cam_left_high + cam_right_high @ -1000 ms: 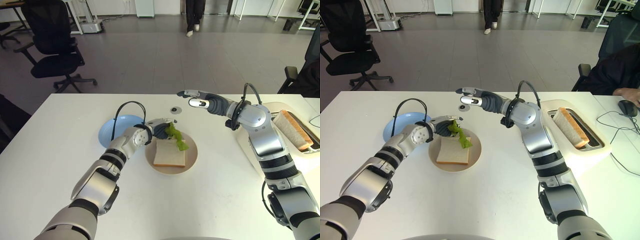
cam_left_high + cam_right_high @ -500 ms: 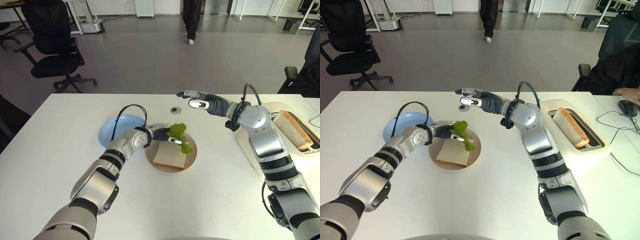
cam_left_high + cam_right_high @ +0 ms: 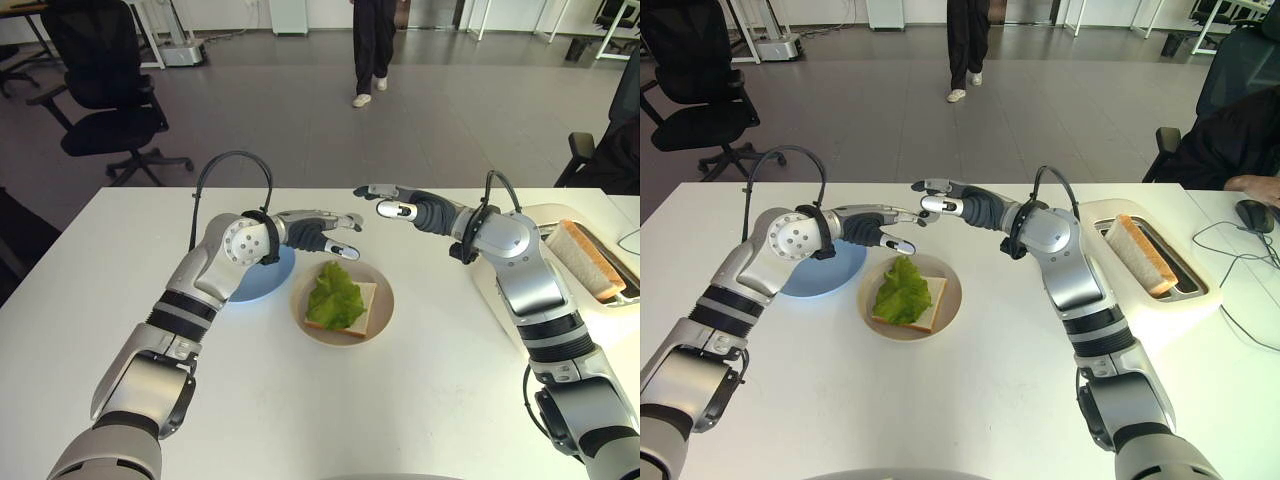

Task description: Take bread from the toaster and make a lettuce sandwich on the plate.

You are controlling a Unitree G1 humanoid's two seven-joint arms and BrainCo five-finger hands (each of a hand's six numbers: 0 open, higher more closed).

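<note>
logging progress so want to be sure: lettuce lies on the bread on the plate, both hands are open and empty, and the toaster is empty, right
Not quite: the toaster is not empty. The right eye view shows a slice standing in its slot. The rest holds: lettuce lies on the bread on the plate, and the left hand and right hand are open and empty.

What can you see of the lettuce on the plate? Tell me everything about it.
The lettuce is a single ruffled, light green leaf with crinkled edges, and it looks fresh and soft. It lies flat on the bread slice and covers most of it, leaving mainly the slice's right side showing. Both sit on the round tan plate. The leaf rests on the bread. The left robot hand is open above and behind it, and does not touch it.
</note>
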